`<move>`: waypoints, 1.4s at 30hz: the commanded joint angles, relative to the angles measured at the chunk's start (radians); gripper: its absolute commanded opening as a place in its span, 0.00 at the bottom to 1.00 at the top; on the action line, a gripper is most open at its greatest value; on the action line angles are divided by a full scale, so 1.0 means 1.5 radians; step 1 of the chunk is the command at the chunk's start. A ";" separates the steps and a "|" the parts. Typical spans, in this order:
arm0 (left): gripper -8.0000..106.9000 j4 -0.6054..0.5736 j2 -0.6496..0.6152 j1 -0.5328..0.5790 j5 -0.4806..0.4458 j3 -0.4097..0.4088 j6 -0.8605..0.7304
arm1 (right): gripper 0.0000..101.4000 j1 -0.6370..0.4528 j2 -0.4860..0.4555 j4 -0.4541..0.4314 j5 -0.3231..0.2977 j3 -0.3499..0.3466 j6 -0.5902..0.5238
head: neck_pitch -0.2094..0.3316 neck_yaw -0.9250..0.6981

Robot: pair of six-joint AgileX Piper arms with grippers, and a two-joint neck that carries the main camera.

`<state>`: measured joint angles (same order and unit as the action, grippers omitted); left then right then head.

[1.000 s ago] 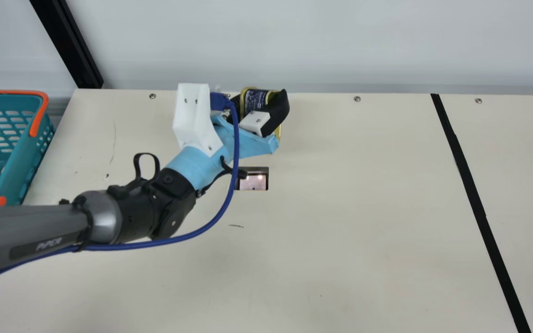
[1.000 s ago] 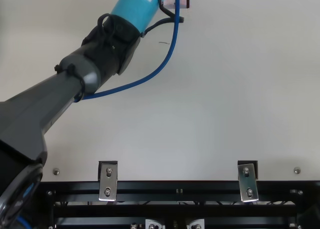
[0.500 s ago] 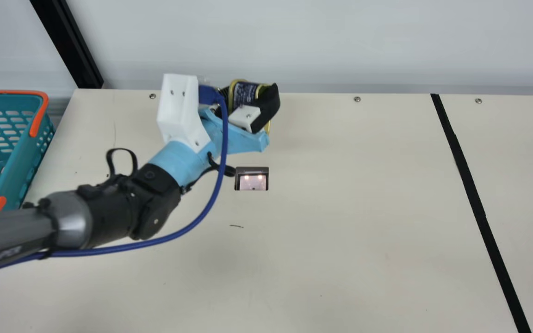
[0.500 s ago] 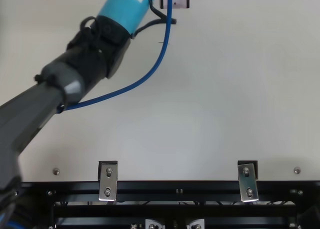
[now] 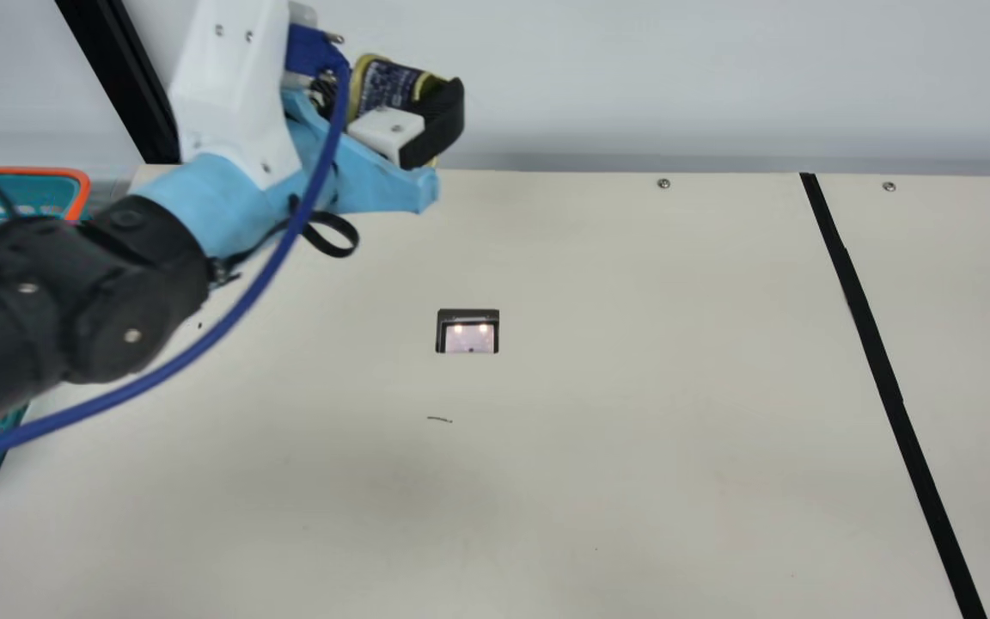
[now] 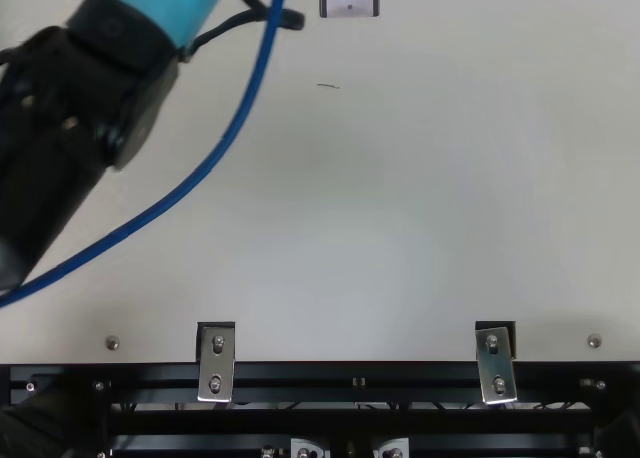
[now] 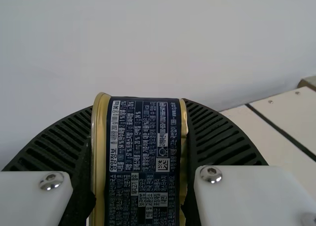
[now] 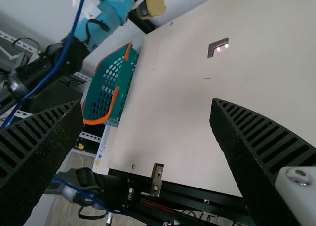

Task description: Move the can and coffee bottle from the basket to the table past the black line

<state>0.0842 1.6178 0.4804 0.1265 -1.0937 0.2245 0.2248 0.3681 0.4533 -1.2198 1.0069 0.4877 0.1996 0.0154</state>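
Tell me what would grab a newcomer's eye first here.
Most striking is the dark, gold-rimmed can, gripped in the left gripper at the main view's upper left. Next comes the teal basket with orange trim, beside the table's left edge. Then there is the bold black line slanting down the table's right side.

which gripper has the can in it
The left gripper: it is shut on the can, while the right gripper stands open and holds nothing.

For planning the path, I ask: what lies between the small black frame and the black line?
Between the frame and the line, the main view shows bare table.
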 commanded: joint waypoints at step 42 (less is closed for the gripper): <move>0.16 -0.341 0.060 0.103 -0.525 0.020 -0.884 | 1.00 0.000 0.000 0.000 0.000 0.000 0.000 | 0.000 0.002</move>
<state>-0.3900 1.6921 0.6232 -0.6691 -1.0663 -1.0770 0.2248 0.3681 0.4533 -1.2198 1.0069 0.4877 0.1996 0.0154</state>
